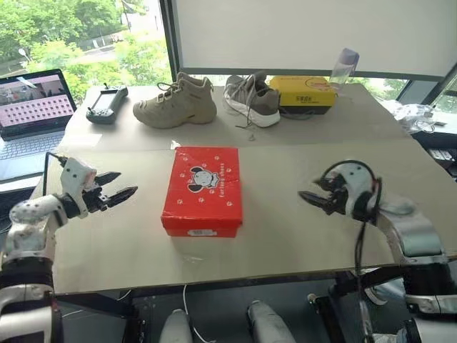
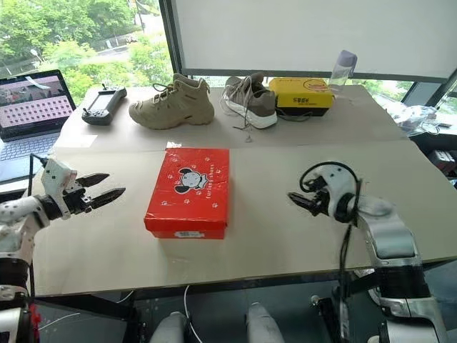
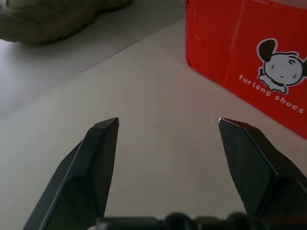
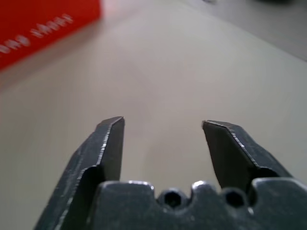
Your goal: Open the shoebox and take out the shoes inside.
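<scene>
We see bare bench point(image 1: 285, 236) on both sides of the closed red cardboard shoebox point(image 1: 204, 187), so each flank of it can be approached without touching anything. Our left claw point(image 1: 120, 184) hangs open over the open strip to the box's left, our right claw point(image 1: 312, 198) hangs open over the wider strip to its right; both stand well apart from the box. Behind the box a clear band separates it from the back row: a beige lace-up boot point(image 1: 176, 103), a grey-beige white-soled sneaker point(image 1: 252, 98) and a yellow box with a black base point(image 1: 305, 93). An open laptop point(image 1: 32, 114) bounds the far left.
</scene>
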Robot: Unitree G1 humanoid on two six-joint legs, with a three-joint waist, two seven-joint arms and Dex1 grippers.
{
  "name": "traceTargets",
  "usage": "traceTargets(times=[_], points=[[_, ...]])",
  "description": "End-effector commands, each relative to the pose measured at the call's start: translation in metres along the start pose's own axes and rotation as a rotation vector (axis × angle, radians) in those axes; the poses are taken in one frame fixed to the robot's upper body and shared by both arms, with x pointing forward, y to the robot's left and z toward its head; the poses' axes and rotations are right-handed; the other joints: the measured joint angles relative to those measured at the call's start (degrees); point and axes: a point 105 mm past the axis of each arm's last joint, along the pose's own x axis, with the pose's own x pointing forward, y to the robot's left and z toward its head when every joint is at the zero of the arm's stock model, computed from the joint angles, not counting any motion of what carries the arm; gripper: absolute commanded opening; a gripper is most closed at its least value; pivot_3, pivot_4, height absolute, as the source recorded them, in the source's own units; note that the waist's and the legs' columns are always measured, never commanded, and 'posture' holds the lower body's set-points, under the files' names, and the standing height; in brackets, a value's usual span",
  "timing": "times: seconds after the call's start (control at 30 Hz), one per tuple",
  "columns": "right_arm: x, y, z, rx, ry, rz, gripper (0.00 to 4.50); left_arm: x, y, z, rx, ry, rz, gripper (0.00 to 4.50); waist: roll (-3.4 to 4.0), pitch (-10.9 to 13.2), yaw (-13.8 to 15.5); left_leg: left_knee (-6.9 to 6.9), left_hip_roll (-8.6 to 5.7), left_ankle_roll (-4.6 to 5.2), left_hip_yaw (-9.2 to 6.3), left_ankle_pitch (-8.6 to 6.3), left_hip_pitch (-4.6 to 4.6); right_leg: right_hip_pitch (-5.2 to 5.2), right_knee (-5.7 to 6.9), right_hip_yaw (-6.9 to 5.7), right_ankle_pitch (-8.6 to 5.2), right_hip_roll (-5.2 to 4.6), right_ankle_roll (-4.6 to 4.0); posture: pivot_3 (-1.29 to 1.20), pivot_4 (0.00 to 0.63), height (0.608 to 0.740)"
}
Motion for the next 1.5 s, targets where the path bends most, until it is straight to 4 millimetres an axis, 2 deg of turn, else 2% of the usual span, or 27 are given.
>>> traceTargets(times=[0.03,0.07,0.1,0.13,0.2,0.23,0.33,0.4,0.53,0.63,0.7,0.87,1.03,1.13,1.33,1.5], points=[[0.024,0.015,0.008,-0.102,0.014,0.116,1.76,0.002,0.002,0.002,0.044,0.049,-0.078,2.02,-0.02,0.02,0.05,0.03,0.0,0.0,0.0,0.0,-0.02,-0.01,0.0,0.0,0.0,0.0,0.0,0.0,0.15,0.685],[0.034,0.019,0.011,-0.118,0.011,0.138,1.31,0.005,0.002,0.003,0.05,0.056,-0.093,1.53,-0.04,0.03,0.06,0.06,0.0,0.01,0.0,0.01,-0.07,-0.06,0.0,-0.01,0.0,0.0,0.0,0.0,0.15,0.685],[0.044,0.021,0.013,-0.13,0.011,0.148,1.15,0.008,0.002,0.004,0.059,0.062,-0.107,1.38,-0.09,0.06,0.07,0.07,0.0,0.01,0.0,0.01,-0.09,-0.07,0.01,-0.01,0.0,0.0,0.0,0.0,0.15,0.685],[0.051,0.022,0.013,-0.146,0.019,0.155,0.68,0.011,0.002,0.005,0.07,0.07,-0.121,0.84,-0.1,0.1,0.09,0.09,0.0,0.02,-0.02,0.01,-0.11,-0.07,0.02,-0.04,0.01,0.0,0.0,0.0,0.15,0.685],[0.062,0.024,0.009,-0.187,0.052,0.169,0.04,0.018,0.0,0.004,0.101,0.088,-0.136,0.16,-0.08,0.12,0.2,0.13,0.0,0.03,-0.08,0.03,-0.36,-0.23,0.06,-0.11,0.02,0.0,0.01,0.0,0.15,0.685],[0.067,0.025,0.006,-0.209,0.071,0.171,0.0,0.024,-0.004,0.005,0.117,0.088,-0.158,0.02,-0.08,0.13,0.37,0.16,0.0,0.03,-0.11,0.03,-0.5,-0.32,0.07,-0.17,0.03,0.0,0.02,0.0,0.15,0.685],[0.08,0.03,0.006,-0.236,0.081,0.178,0.0,0.046,-0.027,0.01,0.156,0.06,-0.249,0.02,-0.07,0.13,1.53,0.1,0.0,0.03,-0.18,0.03,-0.76,-0.56,0.12,-0.25,0.22,0.0,0.39,0.0,0.15,0.685],[0.086,0.041,0.009,-0.245,0.071,0.208,0.0,0.068,-0.058,0.013,0.206,0.04,-0.348,0.02,-0.07,0.13,1.91,0.11,0.0,-0.03,-0.21,-0.01,-0.84,-0.77,0.45,-0.31,0.17,0.0,0.26,0.0,0.15,0.685],[0.086,0.048,0.011,-0.251,0.064,0.227,0.0,0.093,-0.105,0.022,0.244,-0.023,-0.469,0.02,-0.07,0.12,2.39,0.1,0.01,-0.04,-0.41,-0.01,-0.86,-0.99,1.08,-0.57,0.0,0.02,-0.17,0.0,0.15,0.685],[0.081,0.043,0.009,-0.254,0.074,0.214,0.0,0.105,-0.125,0.033,0.248,-0.073,-0.507,0.02,-0.07,0.12,3.06,0.2,0.01,-0.05,-0.47,0.0,-0.85,-0.95,1.16,-0.61,-0.05,0.03,-0.12,0.0,0.15,0.685],[0.077,0.037,0.007,-0.251,0.085,0.194,0.0,0.11,-0.133,0.037,0.252,-0.085,-0.522,0.02,-0.07,0.13,3.56,0.37,0.01,-0.07,-0.46,0.02,-0.85,-0.88,1.16,-0.61,-0.23,0.03,0.22,0.0,0.15,0.685],[0.067,0.02,-0.004,-0.24,0.125,0.146,0.0,0.124,-0.136,0.038,0.249,-0.087,-0.515,0.02,-0.07,0.13,3.86,0.66,0.01,-0.1,-0.48,0.05,-0.85,-0.74,1.16,-0.6,-0.18,0.03,0.24,0.0,0.15,0.685],[0.057,0.012,-0.014,-0.231,0.163,0.133,0.0,0.129,-0.131,0.024,0.256,-0.038,-0.503,0.02,-0.06,0.12,4.58,0.78,0.01,-0.1,-0.49,0.05,-0.85,-0.68,1.16,-0.61,-0.18,0.02,0.25,0.0,0.15,0.685],[0.051,0.013,-0.02,-0.245,0.193,0.169,0.0,0.122,-0.123,0.019,0.262,-0.021,-0.489,0.02,-0.06,0.12,4.62,0.74,0.01,-0.1,-0.5,0.04,-0.84,-0.68,1.16,-0.61,-0.18,0.03,0.27,0.0,0.15,0.685],[0.034,0.012,-0.036,-0.281,0.291,0.261,0.0,0.096,-0.103,0.015,0.274,0.012,-0.448,0.02,-0.05,0.12,4.65,0.7,0.01,-0.1,-0.51,0.04,-0.84,-0.69,1.16,-0.63,-0.19,0.02,0.27,0.0,0.15,0.685],[0.028,0.021,-0.032,-0.258,0.268,0.352,0.0,0.075,-0.098,0.02,0.272,0.003,-0.412,0.02,-0.05,0.12,4.84,0.7,0.01,-0.1,-0.51,0.04,-0.84,-0.68,1.16,-0.63,-0.2,0.02,0.26,0.0,0.15,0.685]])
